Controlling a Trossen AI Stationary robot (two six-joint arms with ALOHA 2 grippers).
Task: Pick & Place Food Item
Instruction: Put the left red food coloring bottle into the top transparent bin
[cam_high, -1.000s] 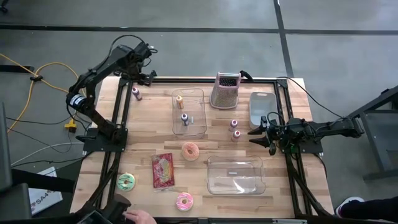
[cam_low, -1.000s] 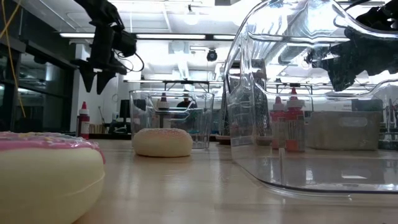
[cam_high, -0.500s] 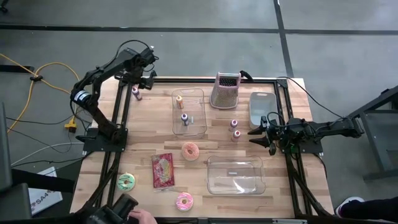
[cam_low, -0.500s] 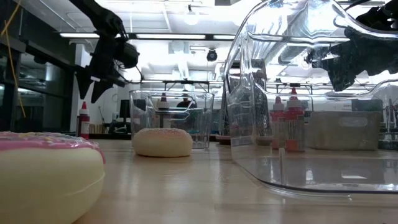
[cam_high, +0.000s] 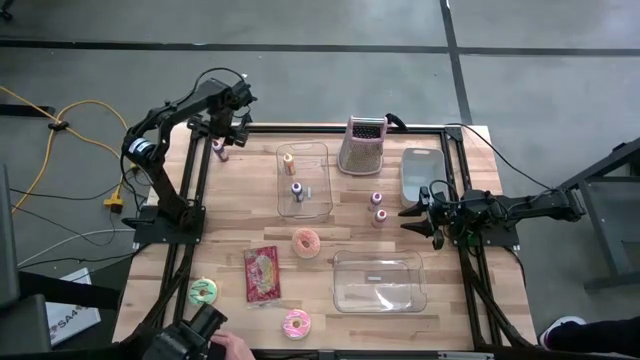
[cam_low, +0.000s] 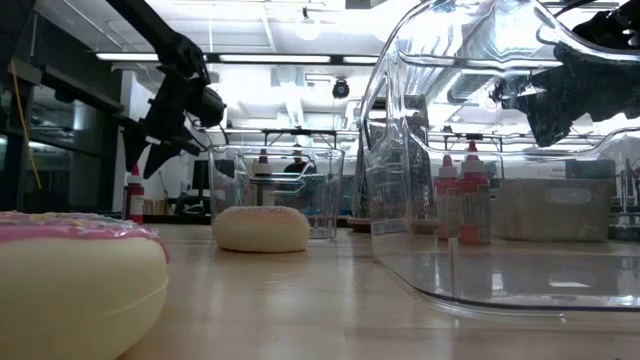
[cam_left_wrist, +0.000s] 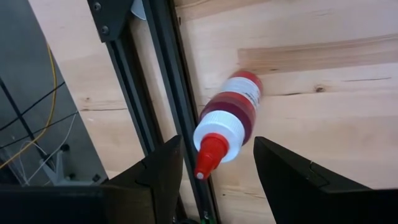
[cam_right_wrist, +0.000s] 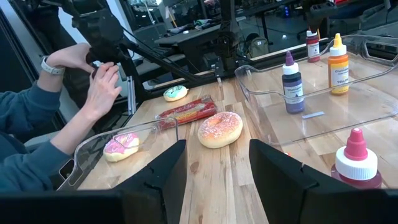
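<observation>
Over red-capped bottle at far-left bench corner, my left tool hangs, fingers wide, empty. Right tool also spread, right of that bottle, holding nothing. Orange donut sits mid-bench, toward near side from bottle.

almost nothing is reading clearly here. a white box is lying on the floor beside the bench's near left corner, and dark print on it is showing what looks like "sa4", the rest running out of view. the red-capped bottle is wearing a white label near its base, but whatever is on it is staying too blurred to read. the yellow bottle is showing a small white label, and the purple bottle a pale one; neither is giving any letters. the red packet is carrying a printed pattern with no legible words.
</observation>
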